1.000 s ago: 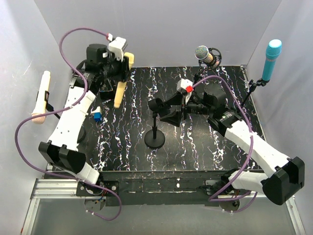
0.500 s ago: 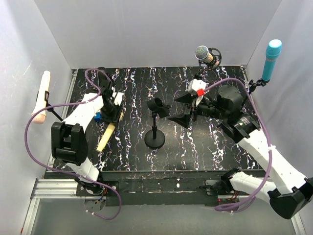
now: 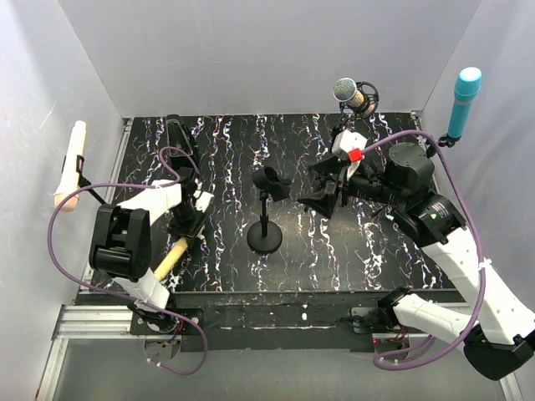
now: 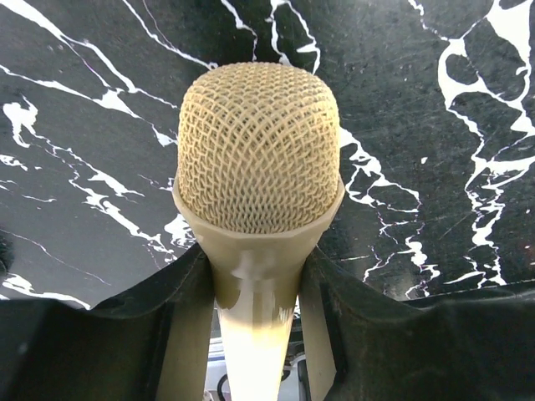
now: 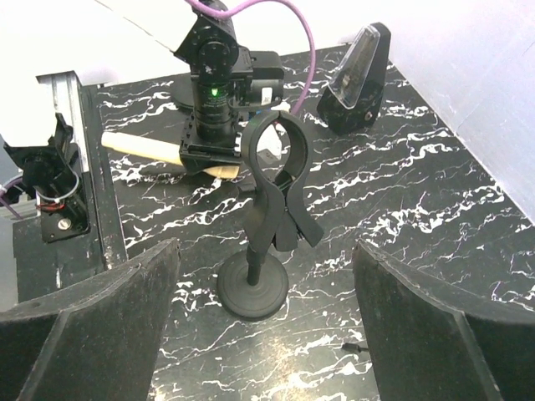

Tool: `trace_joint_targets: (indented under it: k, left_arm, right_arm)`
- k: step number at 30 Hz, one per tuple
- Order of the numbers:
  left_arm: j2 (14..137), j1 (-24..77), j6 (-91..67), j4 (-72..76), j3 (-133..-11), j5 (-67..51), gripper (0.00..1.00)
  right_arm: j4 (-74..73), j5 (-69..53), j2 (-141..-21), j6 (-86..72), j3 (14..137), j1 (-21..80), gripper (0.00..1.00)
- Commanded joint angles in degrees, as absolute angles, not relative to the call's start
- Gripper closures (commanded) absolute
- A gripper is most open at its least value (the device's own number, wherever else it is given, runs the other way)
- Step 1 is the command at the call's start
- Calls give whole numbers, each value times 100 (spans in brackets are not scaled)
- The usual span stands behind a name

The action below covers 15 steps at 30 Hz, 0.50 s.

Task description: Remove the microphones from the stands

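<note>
The left gripper (image 3: 191,220) is down low over the near-left part of the table (image 3: 376,251), clamped on the beige microphone (image 3: 171,255). Its fingers (image 4: 180,334) press the neck from both sides, just below the mesh head.

The microphone lies close to flat, its long axis running on a slant across the table. The handle sticks out of the gripper toward the near-left corner, and the head points the opposite way, toward the middle of the table and the stand (image 3: 266,213). From the left wrist the rounded mesh head (image 4: 257,150) fills the view, with the marbled black surface right behind it. I can't tell whether the body actually rests on the table or hangs just above it.

The stand is upright near the centre on its round base, and its clip (image 3: 269,178) gapes with nothing in it. The microphone is off to the left of it, apart.

The right gripper (image 3: 320,185) hovers just to the right of the clip at about its height, jaws spread wide and holding nothing. Its dark fingers (image 5: 92,326) frame the stand from either side without touching it.

At the back a silver-headed mic (image 3: 345,88) sits on its own holder, and a teal mic (image 3: 464,100) stands against the right wall.
</note>
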<state>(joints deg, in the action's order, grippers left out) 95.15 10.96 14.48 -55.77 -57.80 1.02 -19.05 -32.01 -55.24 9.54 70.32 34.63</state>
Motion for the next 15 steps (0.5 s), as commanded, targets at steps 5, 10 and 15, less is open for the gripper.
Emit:
trace_joint_targets:
  k: [5, 10, 15]
  left_arm:
    - [8808, 1072, 1626, -5974, -6300, 62, 13]
    - [7999, 1072, 1381, -7249, -8669, -1060, 2]
    - [8471, 1028, -234, -7621, -13883, -2915, 2]
  right_arm:
    - [-2451, -3120, -5686, 1221, 7637, 3445, 9]
    - [-3049, -2892, -5757, 1423, 7971, 3437, 7]
    - [-3322, -2725, -5932, 1397, 8121, 3419, 7]
